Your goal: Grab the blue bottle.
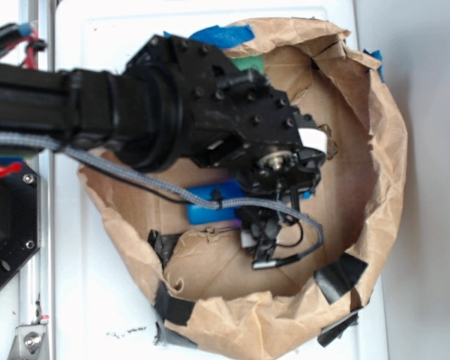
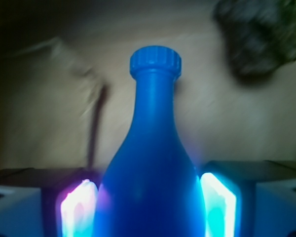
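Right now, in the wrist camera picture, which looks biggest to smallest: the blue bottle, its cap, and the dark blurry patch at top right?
1. The blue bottle, by far the largest; it sits very near the camera, between the glowing fingers.
2. The dark patch.
3. The bottle's cap.

Nearness inflates the bottle, so true sizes stay unsure.

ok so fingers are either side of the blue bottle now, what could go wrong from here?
1. The blue bottle is smooth and tapers toward the cap; the fingers flank its wide body, so it may squirt forward on closing.
2. No gap shows at the right finger, but firm contact looks unconfirmed; lifting now could leave it behind.
3. The crumpled paper bag wall rings the workspace; the arm's cable could snag it on lift.
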Robot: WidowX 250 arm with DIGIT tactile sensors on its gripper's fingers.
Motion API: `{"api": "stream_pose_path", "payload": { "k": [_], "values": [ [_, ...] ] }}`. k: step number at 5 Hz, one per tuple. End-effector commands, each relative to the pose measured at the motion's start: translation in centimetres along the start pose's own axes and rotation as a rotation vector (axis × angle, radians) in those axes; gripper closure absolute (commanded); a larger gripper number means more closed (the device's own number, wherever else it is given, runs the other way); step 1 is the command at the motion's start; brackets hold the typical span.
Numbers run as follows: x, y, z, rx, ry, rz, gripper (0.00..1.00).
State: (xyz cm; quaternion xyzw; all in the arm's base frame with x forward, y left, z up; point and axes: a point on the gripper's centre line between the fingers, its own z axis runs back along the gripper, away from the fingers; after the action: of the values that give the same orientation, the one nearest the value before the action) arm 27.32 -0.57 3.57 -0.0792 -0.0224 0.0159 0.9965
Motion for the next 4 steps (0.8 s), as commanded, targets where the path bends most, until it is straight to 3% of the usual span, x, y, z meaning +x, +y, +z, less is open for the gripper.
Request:
{"api": "stream_pose_path", "payload": {
  "k": [1, 2, 3, 4],
  "values": [
    [0.5, -0.8, 9.8, -0.002, -0.125, 0.005, 1.0],
    [0.4, -0.4, 12.4, 0.051, -0.066, 0.054, 1.0],
    [0.5, -0.2, 13.1, 0.003, -0.024, 0.059, 1.0],
    [0.3, -0.4, 12.6, 0.022, -0.063, 0.058, 1.0]
  ]
}}
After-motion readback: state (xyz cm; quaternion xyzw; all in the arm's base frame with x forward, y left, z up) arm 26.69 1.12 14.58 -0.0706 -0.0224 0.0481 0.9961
